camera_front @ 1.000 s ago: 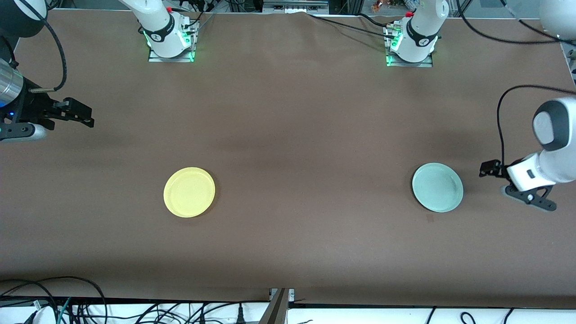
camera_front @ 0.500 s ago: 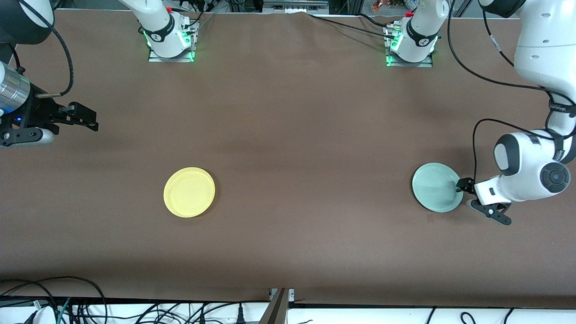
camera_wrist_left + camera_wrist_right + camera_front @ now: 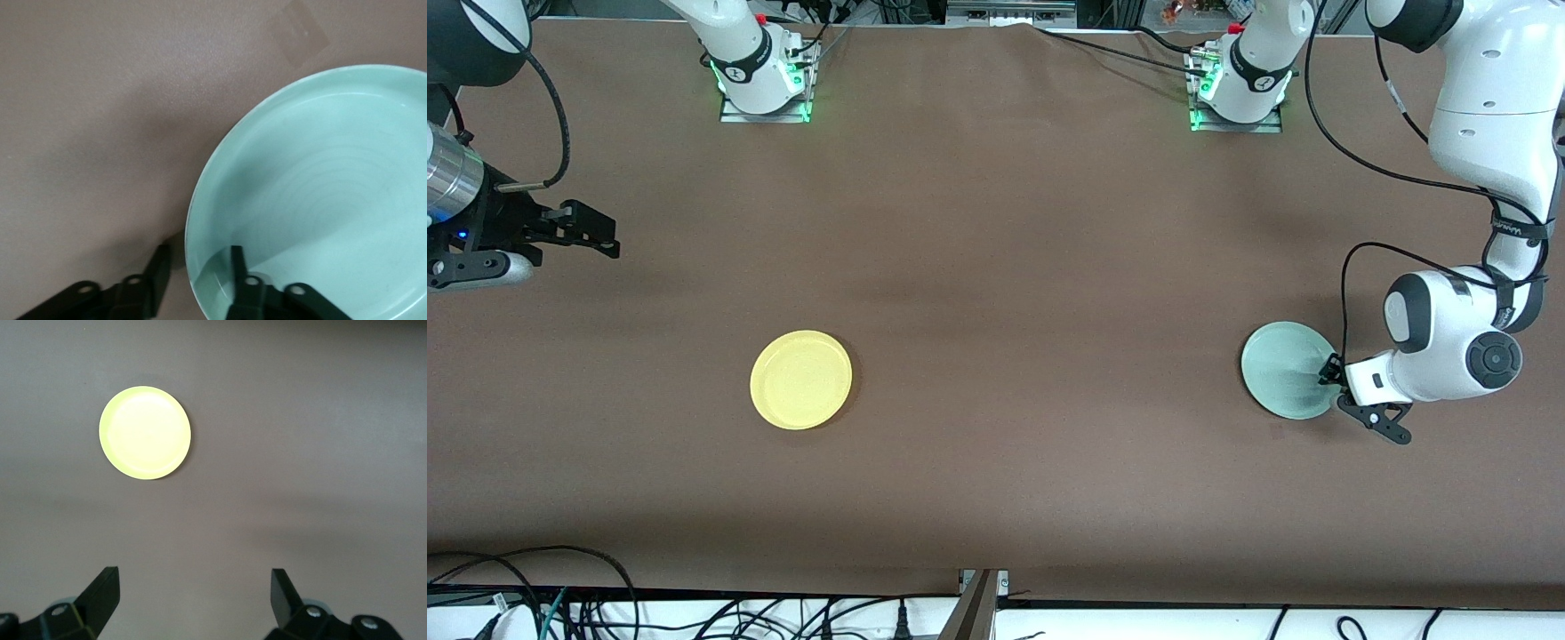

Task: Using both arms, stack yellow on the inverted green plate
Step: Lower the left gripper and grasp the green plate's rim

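On brown table point(image 3: 996, 267) — pale mint green plate point(image 3: 1285, 369), rim up

The left arm bends down low at its end of the table. The left gripper point(image 3: 1328, 374) sits at the edge of the green plate point(image 3: 1285, 369), one finger point(image 3: 235, 261) inside the rim and the other outside it. The right arm waits, and the right gripper point(image 3: 603, 237) hangs over the table with its fingers spread wide.
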{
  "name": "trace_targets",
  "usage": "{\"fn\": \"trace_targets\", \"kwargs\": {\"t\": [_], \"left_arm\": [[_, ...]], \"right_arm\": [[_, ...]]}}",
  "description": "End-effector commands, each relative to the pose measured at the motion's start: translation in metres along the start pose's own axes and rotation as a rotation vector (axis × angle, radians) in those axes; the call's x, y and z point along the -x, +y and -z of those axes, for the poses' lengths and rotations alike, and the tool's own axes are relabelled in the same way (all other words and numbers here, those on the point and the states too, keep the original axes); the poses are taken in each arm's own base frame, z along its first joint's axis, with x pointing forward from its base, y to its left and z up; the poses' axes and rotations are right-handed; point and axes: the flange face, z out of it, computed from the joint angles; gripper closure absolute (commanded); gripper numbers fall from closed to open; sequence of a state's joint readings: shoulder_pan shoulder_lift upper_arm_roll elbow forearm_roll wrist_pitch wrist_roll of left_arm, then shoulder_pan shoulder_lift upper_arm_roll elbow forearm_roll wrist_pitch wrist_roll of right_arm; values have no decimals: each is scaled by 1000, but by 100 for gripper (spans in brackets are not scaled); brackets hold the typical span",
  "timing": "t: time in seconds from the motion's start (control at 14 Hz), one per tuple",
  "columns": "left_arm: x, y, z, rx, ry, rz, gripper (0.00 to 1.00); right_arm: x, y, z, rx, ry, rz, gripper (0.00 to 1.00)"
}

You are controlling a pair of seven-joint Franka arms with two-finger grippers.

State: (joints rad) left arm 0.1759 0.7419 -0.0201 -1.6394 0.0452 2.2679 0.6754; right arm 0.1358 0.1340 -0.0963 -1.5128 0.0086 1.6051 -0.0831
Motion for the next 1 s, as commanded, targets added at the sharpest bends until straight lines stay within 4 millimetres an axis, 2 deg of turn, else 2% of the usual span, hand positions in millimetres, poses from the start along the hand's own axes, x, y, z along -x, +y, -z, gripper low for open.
{"fn": "trace_targets", "kwargs": {"t": [0.0,0.14,0.29,0.57,0.71,0.79,0.93], "left_arm": [[-6,-5,3,-2,10,-23,100],[-7,-4,8,-5,12,-29,100],[-13,0,26,-25,19,-43,100],[-44,45,83,-117,-21,-172,100],[-58,65,99,-189,-44,-247,100],[-64,69,107,-230,-56,-279,100],[-83,81,138,-370,-125,-376,100]], "right_arm": [[3,2,-3,-18,-1,8,0],[3,4,-5,-19,-9,4,0],[4,6,-5,-21,-13,-7,0],[6,4,-2,-26,-5,-10,0],[6,4,-2,-26,-8,-9,0],[6,5,-2,-26,-6,-4,0],[5,6,-2,-25,-6,-7,0]]}}
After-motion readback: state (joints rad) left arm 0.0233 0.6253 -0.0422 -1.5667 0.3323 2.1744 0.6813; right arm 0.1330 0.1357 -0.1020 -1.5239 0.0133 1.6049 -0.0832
